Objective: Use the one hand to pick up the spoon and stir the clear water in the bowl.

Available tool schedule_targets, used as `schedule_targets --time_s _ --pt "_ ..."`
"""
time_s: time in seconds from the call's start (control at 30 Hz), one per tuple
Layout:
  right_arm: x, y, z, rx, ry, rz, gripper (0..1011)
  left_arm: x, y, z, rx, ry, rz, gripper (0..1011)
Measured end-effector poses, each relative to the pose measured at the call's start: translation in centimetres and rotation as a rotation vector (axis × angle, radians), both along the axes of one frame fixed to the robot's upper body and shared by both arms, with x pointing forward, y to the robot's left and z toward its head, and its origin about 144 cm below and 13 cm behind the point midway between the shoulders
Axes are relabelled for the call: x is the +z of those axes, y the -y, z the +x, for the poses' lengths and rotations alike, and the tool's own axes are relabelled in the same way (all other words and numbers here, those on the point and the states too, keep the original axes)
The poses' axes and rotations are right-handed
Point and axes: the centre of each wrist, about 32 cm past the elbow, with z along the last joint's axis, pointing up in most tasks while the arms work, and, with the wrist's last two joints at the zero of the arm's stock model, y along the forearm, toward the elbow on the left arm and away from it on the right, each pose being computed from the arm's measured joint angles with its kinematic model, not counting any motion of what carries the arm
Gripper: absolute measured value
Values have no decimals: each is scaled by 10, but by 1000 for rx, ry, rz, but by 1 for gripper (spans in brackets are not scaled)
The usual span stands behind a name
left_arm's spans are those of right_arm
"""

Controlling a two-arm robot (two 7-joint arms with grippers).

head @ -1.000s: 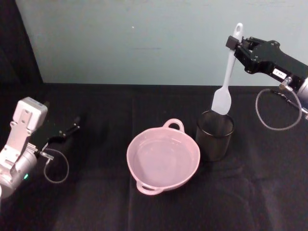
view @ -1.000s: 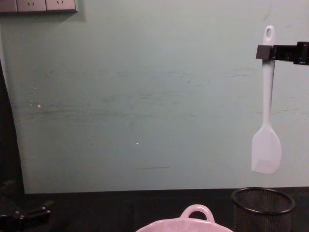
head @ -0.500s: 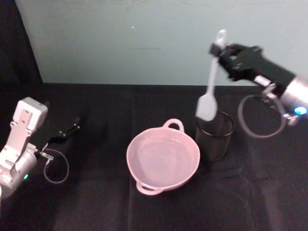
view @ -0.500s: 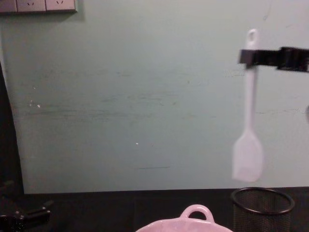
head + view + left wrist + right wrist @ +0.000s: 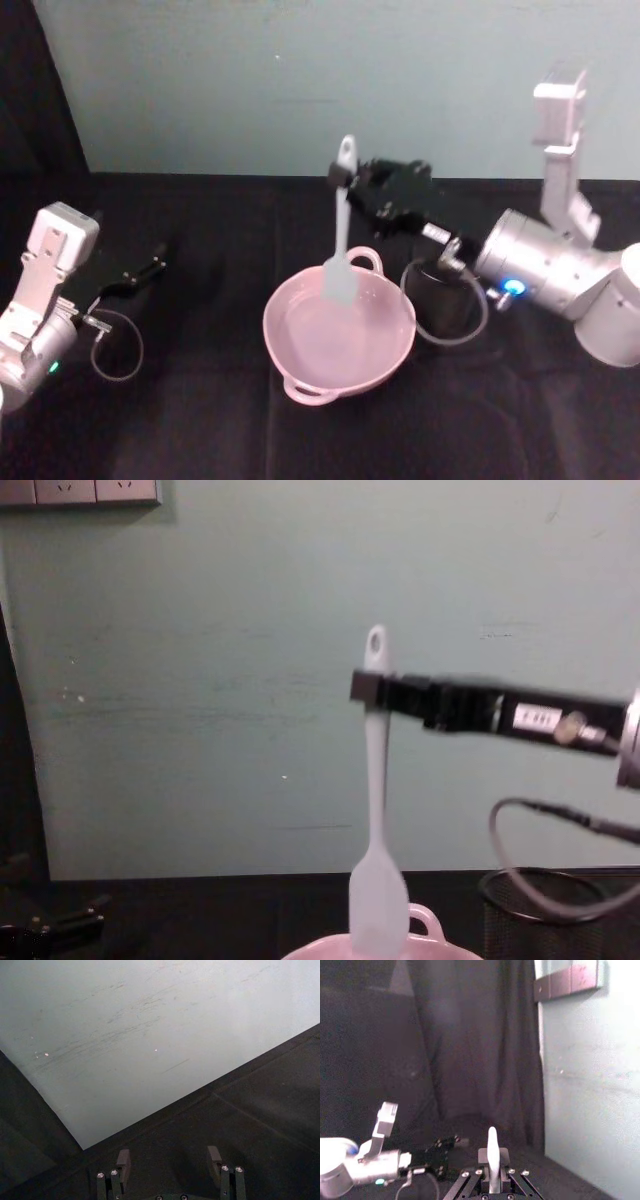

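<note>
Head view showed the black bench (image 5: 200, 430) with the pale pink bowl (image 5: 372, 345) at centre frame. The right gripper (image 5: 345, 181), reaching in from the right, had its jaws clamped near the top of the spoon (image 5: 340, 230), which hung upright with its blade over the bowl's upper part. The spoon was slim white plastic, likely light and slightly flexible, so that high hold suited stirring. The left gripper (image 5: 150, 268) sat idle at frame left, jaws apart.

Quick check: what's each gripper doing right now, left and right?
Left gripper: open, empty, parked on the robot's left side.
Right gripper: shut on the spoon near its handle top, blade down at the pink bowl.
</note>
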Motion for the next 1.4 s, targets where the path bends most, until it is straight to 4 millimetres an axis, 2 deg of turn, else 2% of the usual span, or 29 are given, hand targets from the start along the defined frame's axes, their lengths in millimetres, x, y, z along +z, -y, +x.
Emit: schedule_targets --time_s 0.3,0.73,0.87,1.17,1.3,1.4 --pt "-24 -11 -7 34 -43 -31 121 0 0 0 0 0 0 1005" --pt "-42 -22 -9 52 -82 -33 121 0 0 0 0 0 0 1005" --pt "-45 -26 -5 59 -89 -35 121 0 0 0 0 0 0 1005" --pt "-48 -36 21 48 -102 -51 121 0 0 0 0 0 0 1005" --pt "-46 -32 31 17 -90 -61 121 0 0 0 0 0 0 1005" --pt "-43 -21 37 -31 -80 -70 121 0 0 0 0 0 0 1005"
